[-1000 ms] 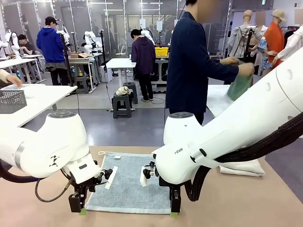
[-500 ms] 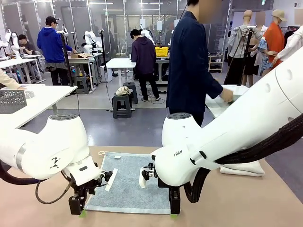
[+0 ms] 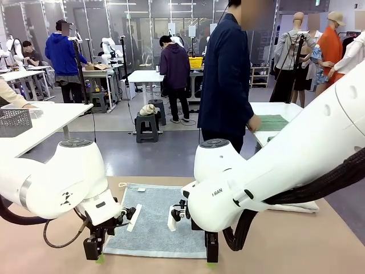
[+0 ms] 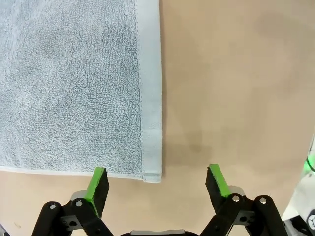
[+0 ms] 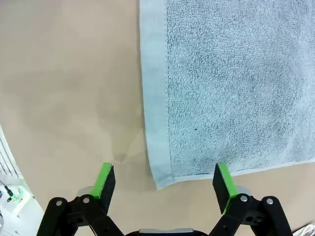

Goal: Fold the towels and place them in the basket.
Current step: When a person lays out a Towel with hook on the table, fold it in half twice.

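Towel (image 3: 154, 220): pale blue terry, lying flat on the tan table (image 3: 296, 245), lower centre of the front view.
Left gripper (image 4: 157, 178): fingers spread, straddling one near corner at the bottom centre of its wrist view.
Right gripper (image 5: 166, 179): spread likewise over the other near corner.
Step (judged): pinching both corners before the fold.
Technique: descend level, catch the hem only, close both together.

The pale blue towel (image 4: 74, 83) is terry cloth with a rough, nubbly pile, edged by a flatter, smoother woven hem. The table (image 4: 236, 73) under it has a smooth, matt tan surface. The left gripper (image 4: 156, 172) and right gripper (image 5: 164, 169) are matt black with matt green pads (image 4: 98, 183). The left arm's shell (image 3: 68, 182) is glossy white plastic.
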`<state>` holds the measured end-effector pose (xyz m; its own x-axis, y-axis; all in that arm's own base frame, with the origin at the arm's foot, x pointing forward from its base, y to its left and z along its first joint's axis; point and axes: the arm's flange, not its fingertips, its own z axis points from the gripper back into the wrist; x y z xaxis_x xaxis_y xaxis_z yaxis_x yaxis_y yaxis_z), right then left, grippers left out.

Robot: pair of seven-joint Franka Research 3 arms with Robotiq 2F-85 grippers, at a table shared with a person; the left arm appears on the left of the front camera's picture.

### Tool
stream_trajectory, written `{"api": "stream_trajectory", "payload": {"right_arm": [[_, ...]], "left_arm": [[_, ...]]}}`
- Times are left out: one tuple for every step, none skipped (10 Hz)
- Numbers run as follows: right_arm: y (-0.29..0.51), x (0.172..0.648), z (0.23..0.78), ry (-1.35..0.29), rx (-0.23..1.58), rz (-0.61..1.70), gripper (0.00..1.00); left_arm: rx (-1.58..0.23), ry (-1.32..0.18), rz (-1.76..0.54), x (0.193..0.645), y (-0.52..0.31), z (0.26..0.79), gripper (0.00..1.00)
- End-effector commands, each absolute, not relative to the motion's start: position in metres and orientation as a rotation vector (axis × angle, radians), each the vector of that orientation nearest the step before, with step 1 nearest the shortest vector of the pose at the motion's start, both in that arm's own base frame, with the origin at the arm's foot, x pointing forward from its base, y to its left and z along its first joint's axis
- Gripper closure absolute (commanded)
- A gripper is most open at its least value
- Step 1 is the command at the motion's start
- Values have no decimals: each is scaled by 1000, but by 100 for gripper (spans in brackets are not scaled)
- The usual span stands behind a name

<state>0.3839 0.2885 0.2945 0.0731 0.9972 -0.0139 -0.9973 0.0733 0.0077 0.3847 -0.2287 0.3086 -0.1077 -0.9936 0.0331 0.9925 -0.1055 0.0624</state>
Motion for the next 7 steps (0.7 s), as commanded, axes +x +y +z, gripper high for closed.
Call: {"api": "stream_trajectory", "payload": {"right_arm": [[284, 380, 290, -10, -35, 1467, 0], [283, 379, 290, -13, -33, 1465, 0], [283, 379, 289, -14, -32, 1464, 0], [283, 380, 289, -13, -28, 1465, 0], [283, 381, 288, -14, -25, 1467, 0], [282, 382, 288, -15, -21, 1471, 0], [281, 383, 287, -17, -16, 1471, 0]], "left_arm": [[40, -112, -1663, 384, -230, 300, 0], [44, -110, -1661, 386, -230, 298, 0], [46, -106, -1658, 388, -230, 297, 0], [47, -98, -1653, 390, -228, 295, 0], [48, -95, -1651, 391, -228, 294, 0], [48, -91, -1650, 393, -227, 293, 0], [47, -85, -1651, 394, -227, 292, 0]]}}
